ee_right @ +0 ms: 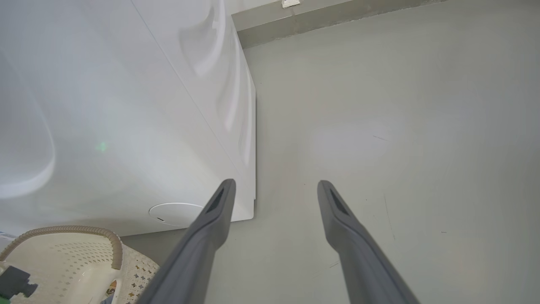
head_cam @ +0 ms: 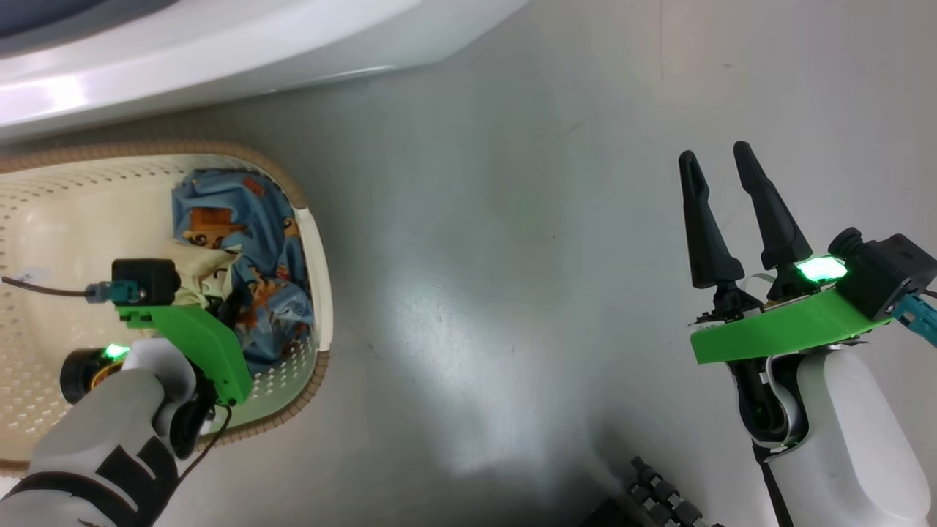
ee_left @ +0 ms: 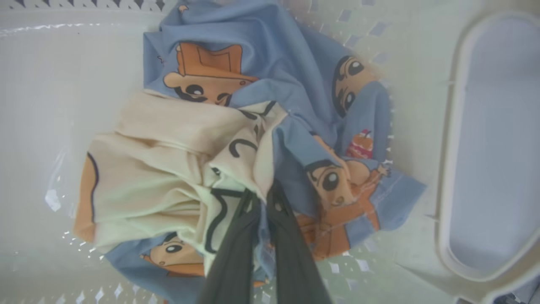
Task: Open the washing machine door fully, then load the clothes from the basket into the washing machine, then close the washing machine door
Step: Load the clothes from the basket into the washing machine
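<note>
Grey floor [head_cam: 476, 256] holds the basket [head_cam: 320, 249] at nine o'clock, where the left gripper [ee_left: 261, 192] pinches clothes [ee_left: 274, 67] for lifting; the right gripper [head_cam: 714, 151] idles spread at three.

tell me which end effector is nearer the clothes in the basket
Left. The left end effector is down inside the basket, shut on the clothes. The right end effector hangs open over the floor, off to the basket's right.

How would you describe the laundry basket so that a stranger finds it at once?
Find the big white boxy washing machine. On the grey floor before it stands a cream perforated plastic basket. Its brown woven-look rim and the crumpled light-blue cartoon-print clothes inside set it apart.
</note>
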Robot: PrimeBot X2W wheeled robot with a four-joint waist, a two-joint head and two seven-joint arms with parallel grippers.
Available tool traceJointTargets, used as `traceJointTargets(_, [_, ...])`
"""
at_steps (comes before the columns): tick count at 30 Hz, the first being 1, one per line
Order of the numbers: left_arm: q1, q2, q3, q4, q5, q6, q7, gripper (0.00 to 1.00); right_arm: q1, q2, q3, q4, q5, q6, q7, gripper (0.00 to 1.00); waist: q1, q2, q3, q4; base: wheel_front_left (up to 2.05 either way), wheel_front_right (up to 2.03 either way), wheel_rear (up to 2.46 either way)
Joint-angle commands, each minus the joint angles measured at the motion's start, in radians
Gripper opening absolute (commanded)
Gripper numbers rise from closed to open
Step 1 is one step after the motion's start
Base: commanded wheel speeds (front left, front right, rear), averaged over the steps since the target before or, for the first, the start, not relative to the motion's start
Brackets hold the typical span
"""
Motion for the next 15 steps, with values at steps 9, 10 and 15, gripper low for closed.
traceJointTargets(9, [0.019,0.018,-0.003,-0.015,-0.109,0.006,-0.092,0.00,0.024,-0.010,0.023,-0.006,-0.008,0.003,-0.007,1.00,0.0000,-0.0001,-0.071,0.044,0.00,0.00,0.00])
traceJointTargets(10, [0.024,0.018,-0.004,-0.017,-0.116,0.006,-0.101,0.00,0.026,-0.011,0.023,-0.004,-0.007,0.003,-0.007,1.00,0.0000,-0.0001,-0.083,0.051,0.00,0.00,0.00])
traceJointTargets(15, [0.052,0.017,0.010,-0.036,-0.141,0.006,-0.129,0.00,0.043,-0.021,0.024,0.010,-0.005,0.003,-0.007,1.00,0.0000,-0.0001,-0.152,0.089,0.00,0.00,0.00])
